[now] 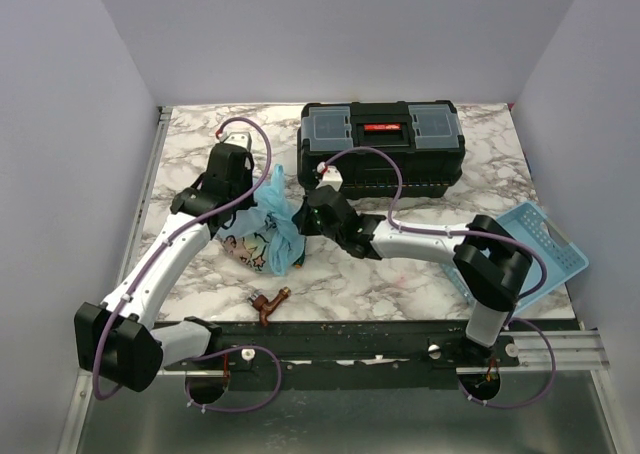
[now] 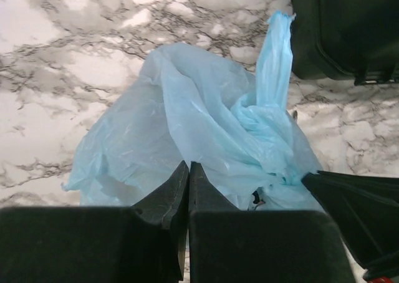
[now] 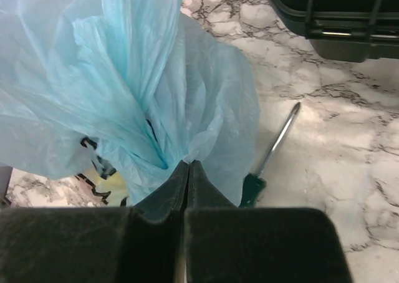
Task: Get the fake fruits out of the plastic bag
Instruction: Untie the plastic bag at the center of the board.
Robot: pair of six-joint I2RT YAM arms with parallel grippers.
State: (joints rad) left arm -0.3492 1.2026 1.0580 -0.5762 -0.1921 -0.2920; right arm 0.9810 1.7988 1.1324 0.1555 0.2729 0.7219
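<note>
The light-blue plastic bag (image 1: 266, 229) lies bunched on the marble table between both grippers, with one handle sticking up. My left gripper (image 1: 252, 196) is at its far-left side. In the left wrist view the fingertips (image 2: 188, 166) are shut, and a fold of the bag (image 2: 206, 121) runs into them. My right gripper (image 1: 306, 220) is at the bag's right side. Its tips (image 3: 187, 164) are shut on a pinch of bag film (image 3: 143, 90). The fake fruits are hidden inside the bag. Only a yellowish patch (image 3: 117, 186) shows through the film.
A black toolbox (image 1: 380, 149) stands at the back, just behind the bag. A light-blue basket tray (image 1: 548, 242) sits at the right edge. A green-handled screwdriver (image 3: 274, 146) lies right of the bag. A small brown object (image 1: 268, 304) lies near the front edge.
</note>
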